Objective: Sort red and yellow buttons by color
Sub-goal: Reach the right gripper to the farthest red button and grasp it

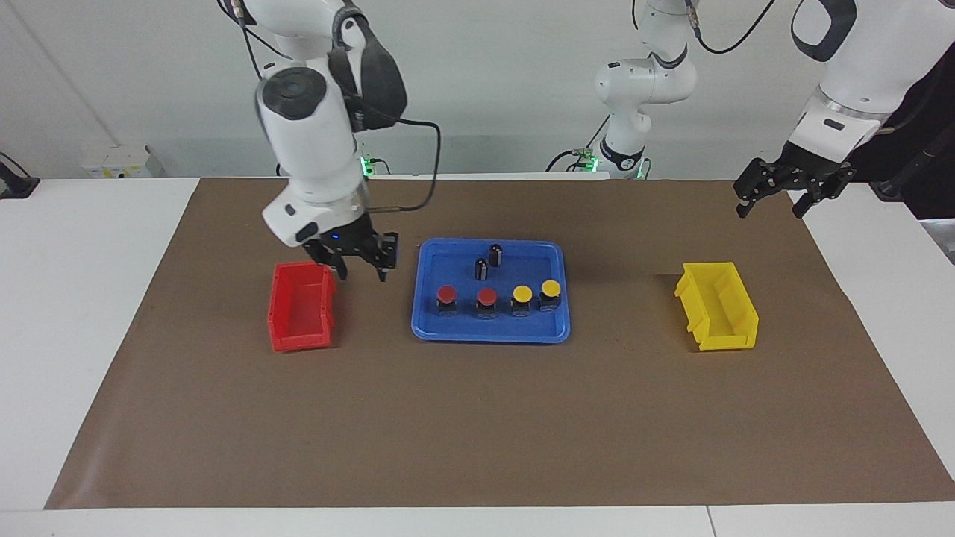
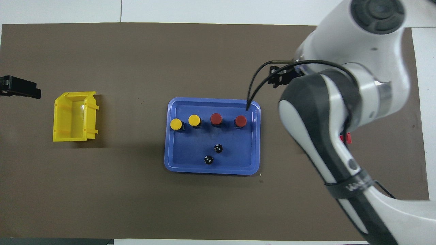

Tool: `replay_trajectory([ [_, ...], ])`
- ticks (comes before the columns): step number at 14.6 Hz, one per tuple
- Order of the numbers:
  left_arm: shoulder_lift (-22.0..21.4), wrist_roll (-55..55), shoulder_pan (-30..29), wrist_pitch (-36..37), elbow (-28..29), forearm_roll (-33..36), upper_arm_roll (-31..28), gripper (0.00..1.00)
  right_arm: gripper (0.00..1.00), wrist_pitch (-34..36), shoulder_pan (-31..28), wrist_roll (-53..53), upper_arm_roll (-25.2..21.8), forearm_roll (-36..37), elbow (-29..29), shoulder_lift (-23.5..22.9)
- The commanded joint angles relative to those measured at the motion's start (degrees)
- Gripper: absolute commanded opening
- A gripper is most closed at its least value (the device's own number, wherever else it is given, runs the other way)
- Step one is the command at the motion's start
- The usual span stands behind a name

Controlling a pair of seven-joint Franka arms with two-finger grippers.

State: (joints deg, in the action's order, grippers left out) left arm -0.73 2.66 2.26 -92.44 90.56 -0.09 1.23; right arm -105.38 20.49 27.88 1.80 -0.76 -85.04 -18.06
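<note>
While the left gripper [image 1: 791, 195] waits spread above the yellow bin's [image 1: 718, 316] end, the right gripper [image 1: 362, 267] hangs unclenched between the red bin [image 1: 300, 316] and blue tray [image 1: 490, 332], at 9 o'clock of the 4 buttons [image 1: 498, 297] inside.

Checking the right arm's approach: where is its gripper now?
In the facing view, the right gripper hangs open between the red plastic bin and the blue tray.

Two red-capped buttons [image 1: 446, 294] and two yellow-capped buttons [image 1: 522, 294] stood on black bases in a blue tray [image 1: 429, 328]. Two dark cylinders [image 1: 489, 261] shared it. A red bin [image 1: 298, 321] and a yellow bin [image 1: 720, 309] sat on brown paper [image 1: 477, 418].
</note>
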Motion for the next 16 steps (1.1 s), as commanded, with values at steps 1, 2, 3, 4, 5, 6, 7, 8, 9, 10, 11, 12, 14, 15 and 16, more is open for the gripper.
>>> replay_trajectory([
  [1,-1.3,0.4,-0.2,0.3,1.3,-0.4,0.0,1.0,0.66,-6.7,3.2,2.6,-0.2,-0.3,-4.8,-1.2],
  [2,-1.3,0.4,-0.2,0.4,1.3,-0.4,0.0,1.0,0.66,-8.4,4.0,2.7,-0.3,-0.2,-5.9,-2.0],
  [3,-1.3,0.4,-0.2,0.4,1.3,-0.4,0.0,1.0,0.66,-10.4,4.1,2.7,-0.2,-0.1,-7.4,-2.6],
  [4,-1.3,0.4,-0.2,0.3,1.3,-0.4,0.0,1.0,0.66,-11.9,4.4,2.7,-0.2,-0.2,-8.7,-2.6],
  [5,-1.3,0.4,-0.2,0.4,1.3,-0.4,0.0,1.0,0.66,-12.0,4.8,2.7,-0.2,-0.1,-10.0,-2.6],
  [6,-1.3,0.4,-0.2,0.4,1.3,-0.4,-0.1,1.0,0.66,-12.1,5.3,2.7,-0.2,-0.1,-11.0,-2.3],
  [7,-1.3,0.4,-0.2,0.4,1.3,-0.4,-0.1,1.0,0.66,-13.2,6.0,2.7,-0.2,-0.2,-12.8,-2.2],
  [8,-1.3,0.4,-0.2,0.3,1.3,-0.4,-0.1,1.0,0.66,-15.4,6.6,2.7,-0.2,-0.2,-14.7,-1.8],
  [9,-1.3,0.4,-0.2,0.4,1.3,-0.4,0.0,1.0,0.66,-17.1,6.7,2.7,-0.2,-0.2,-16.4,-1.5],
  [10,-1.3,0.4,-0.2,0.3,1.3,-0.4,0.0,1.0,0.66,-18.0,6.8,2.7,-0.2,-0.2,-17.5,-1.5],
  [11,-1.3,0.2,-0.2,0.3,1.3,-0.4,0.0,1.0,0.66,-18.1,6.9,2.7,-0.2,-0.2,-17.8,-1.5],
  [12,-1.3,0.4,-0.2,0.5,1.1,-0.4,0.0,1.0,0.66,-18.1,7.1,2.6,-0.2,-0.2,-18.2,-1.5],
  [14,-1.3,0.3,0.2,0.2,1.2,-0.4,0.0,1.0,0.66,-17.9,7.3,2.6,-0.2,-0.2,-18.7,-1.4],
  [15,-1.3,0.3,0.3,0.3,1.2,-0.4,0.0,1.0,0.66,-17.9,7.3,2.6,-0.1,-0.2,-19.2,-1.4],
  [16,-1.3,0.2,0.2,0.5,1.2,-0.4,0.0,1.0,0.66,-17.8,7.3,2.6,0.1,-0.2,-19.5,-1.0],
])
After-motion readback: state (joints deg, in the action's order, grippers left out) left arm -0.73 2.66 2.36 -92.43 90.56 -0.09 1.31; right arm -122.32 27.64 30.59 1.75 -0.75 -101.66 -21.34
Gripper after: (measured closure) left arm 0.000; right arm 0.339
